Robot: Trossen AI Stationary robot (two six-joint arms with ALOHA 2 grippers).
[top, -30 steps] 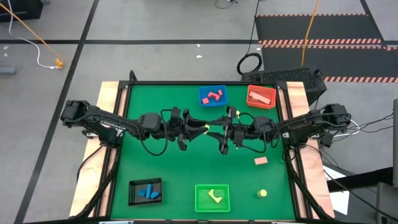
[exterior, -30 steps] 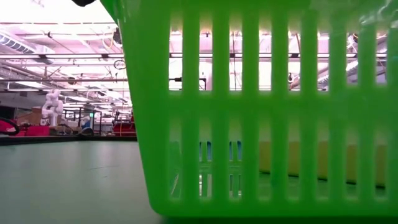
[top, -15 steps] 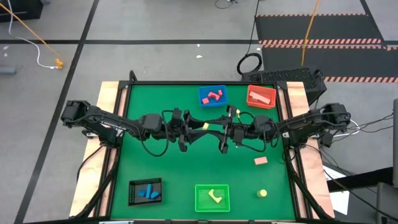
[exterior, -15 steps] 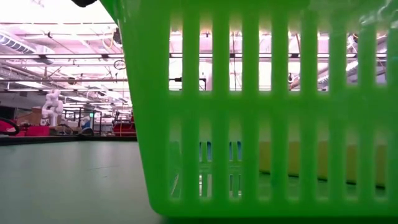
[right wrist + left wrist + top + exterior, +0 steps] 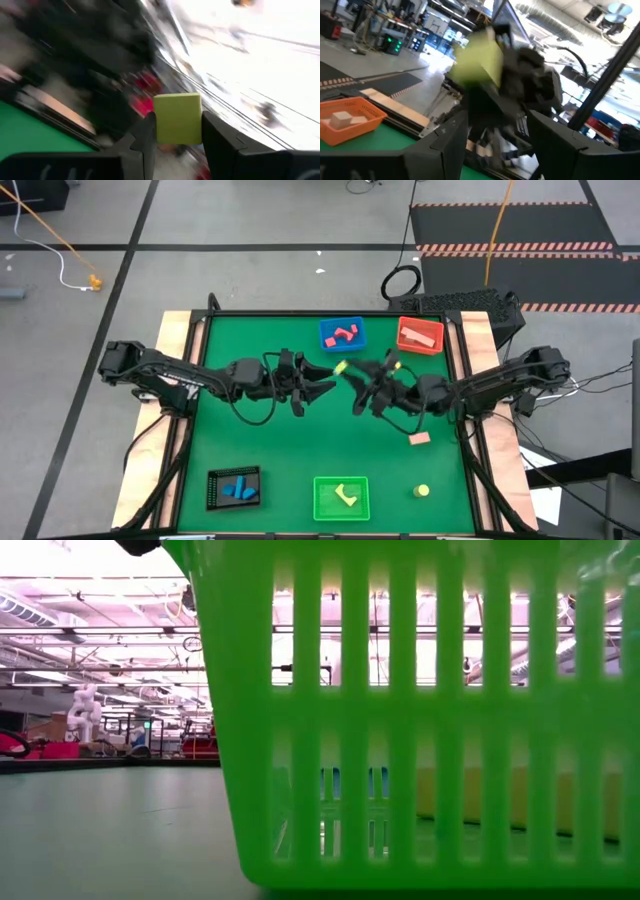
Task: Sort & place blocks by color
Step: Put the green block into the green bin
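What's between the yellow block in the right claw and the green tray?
Nothing visible. The right claw holds the yellow block above mid-table; bare mat lies between it and the green tray at the near edge. The left claw sits beside, off that line.

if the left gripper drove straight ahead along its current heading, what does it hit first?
Most likely the right gripper, which holds a yellow-green block. The left gripper, fingers open, points across the table's middle at it, and the left wrist view shows block and gripper dead ahead. Relative height is unclear.
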